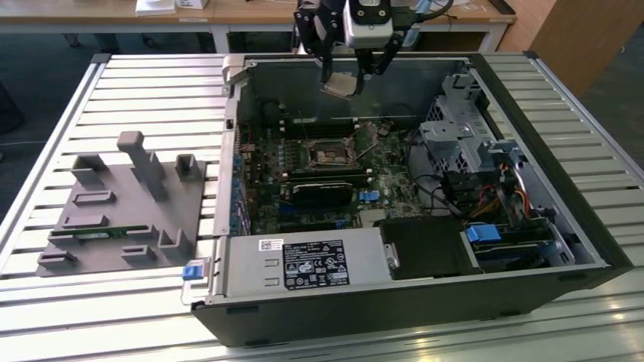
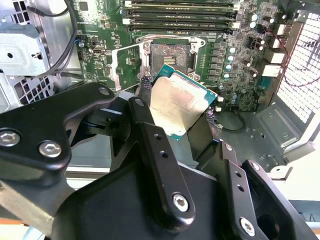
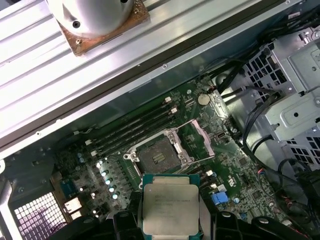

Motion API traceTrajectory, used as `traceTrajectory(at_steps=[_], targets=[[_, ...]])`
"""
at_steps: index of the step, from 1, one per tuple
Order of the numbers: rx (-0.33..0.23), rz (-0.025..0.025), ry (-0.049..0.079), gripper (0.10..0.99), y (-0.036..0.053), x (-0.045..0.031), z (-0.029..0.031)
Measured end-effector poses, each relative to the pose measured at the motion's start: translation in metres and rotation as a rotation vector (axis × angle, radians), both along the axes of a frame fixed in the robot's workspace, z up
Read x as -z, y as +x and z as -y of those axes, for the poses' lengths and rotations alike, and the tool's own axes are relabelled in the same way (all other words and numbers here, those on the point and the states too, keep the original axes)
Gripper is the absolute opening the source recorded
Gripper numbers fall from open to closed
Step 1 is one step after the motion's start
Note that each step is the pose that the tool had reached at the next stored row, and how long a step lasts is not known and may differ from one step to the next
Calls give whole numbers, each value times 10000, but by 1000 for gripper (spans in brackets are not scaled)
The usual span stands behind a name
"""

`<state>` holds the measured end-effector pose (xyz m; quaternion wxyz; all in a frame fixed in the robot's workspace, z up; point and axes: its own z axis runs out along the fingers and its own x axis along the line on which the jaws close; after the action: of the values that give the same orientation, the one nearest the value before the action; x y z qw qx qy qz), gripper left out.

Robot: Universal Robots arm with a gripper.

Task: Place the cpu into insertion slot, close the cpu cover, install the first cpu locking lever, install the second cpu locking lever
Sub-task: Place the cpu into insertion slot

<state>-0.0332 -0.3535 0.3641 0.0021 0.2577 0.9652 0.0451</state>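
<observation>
While the black gripper (image 1: 343, 79) pinched the small flat silvery-tan square cpu (image 2: 181, 102) above the open case, we judged no step finished. The dark-framed square insertion slot (image 2: 170, 54) sat bare, and its thin silvery cpu cover (image 2: 114, 70) stood open.

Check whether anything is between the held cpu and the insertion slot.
Nothing visible. The gripper holds the cpu above the motherboard. The insertion slot lies bare, and the cpu cover stands swung open at the slot's side, off the contacts.
</observation>
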Motion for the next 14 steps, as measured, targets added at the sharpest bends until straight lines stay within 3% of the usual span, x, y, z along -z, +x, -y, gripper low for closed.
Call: traceTrajectory(at_steps=[14], targets=[[392, -1, 0, 541, 0, 0, 0]])
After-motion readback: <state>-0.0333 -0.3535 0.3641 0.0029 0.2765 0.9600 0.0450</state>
